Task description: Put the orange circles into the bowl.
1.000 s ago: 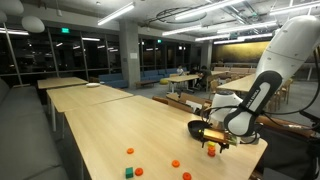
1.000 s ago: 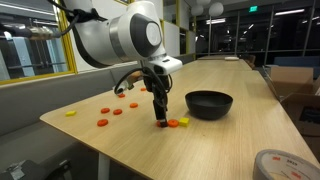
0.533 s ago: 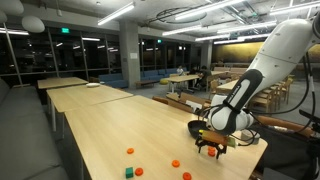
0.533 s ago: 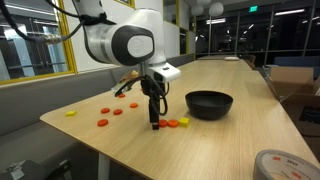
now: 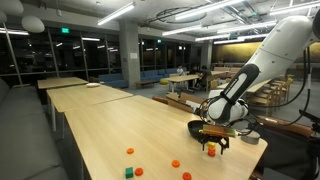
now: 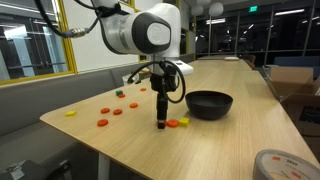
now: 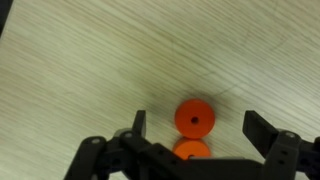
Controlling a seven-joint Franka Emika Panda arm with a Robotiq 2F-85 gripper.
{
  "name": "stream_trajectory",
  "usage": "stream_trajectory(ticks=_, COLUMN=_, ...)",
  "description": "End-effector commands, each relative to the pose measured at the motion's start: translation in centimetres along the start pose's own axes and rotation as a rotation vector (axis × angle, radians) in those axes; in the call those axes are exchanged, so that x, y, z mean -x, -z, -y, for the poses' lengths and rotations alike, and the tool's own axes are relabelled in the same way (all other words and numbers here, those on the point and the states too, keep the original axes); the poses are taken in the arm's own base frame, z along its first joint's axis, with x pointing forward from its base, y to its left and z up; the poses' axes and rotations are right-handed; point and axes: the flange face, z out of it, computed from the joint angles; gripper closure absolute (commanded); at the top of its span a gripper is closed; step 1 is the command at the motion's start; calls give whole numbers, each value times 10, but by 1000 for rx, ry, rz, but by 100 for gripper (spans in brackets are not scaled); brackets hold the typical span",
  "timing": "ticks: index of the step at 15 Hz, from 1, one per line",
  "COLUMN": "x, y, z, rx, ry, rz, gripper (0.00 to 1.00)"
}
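Observation:
In the wrist view, an orange circle [image 7: 194, 118] with a small centre hole lies on the wood table between my open gripper's [image 7: 200, 127] dark fingers [image 7: 139, 125], touching neither. A second orange circle [image 7: 192, 150] sits just behind it, partly hidden by the gripper body. In both exterior views the gripper [image 6: 160, 122] [image 5: 212, 142] points straight down close to the tabletop, beside the black bowl [image 6: 209, 103] [image 5: 196, 128]. More orange circles [image 6: 101, 123] [image 5: 175, 162] lie scattered farther from the bowl.
A small yellow piece [image 6: 183, 120] lies beside the gripper, toward the bowl, and another [image 6: 70, 113] near the table's edge. A green block [image 5: 129, 172] sits among the far circles. The table edge [image 6: 90, 140] runs close in front. A tape roll [image 6: 283, 166] lies in the corner.
The arm's upper links have swung and the wrist has shifted slightly, while the gripper has stayed low over the same spot beside the bowl, still open.

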Motion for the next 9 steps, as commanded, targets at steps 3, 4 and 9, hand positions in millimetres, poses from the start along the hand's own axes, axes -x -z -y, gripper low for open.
stream_trajectory(ticks=3, x=-4, y=16, z=16, rx=20, ry=28, rz=27, gripper=0)
stream_trajectory(ticks=4, x=-5, y=17, z=18, rx=17, ry=32, rz=28, gripper=0)
stream_trajectory(ticks=9, x=-3, y=11, z=19, rx=13, ry=24, rz=35, gripper=0)
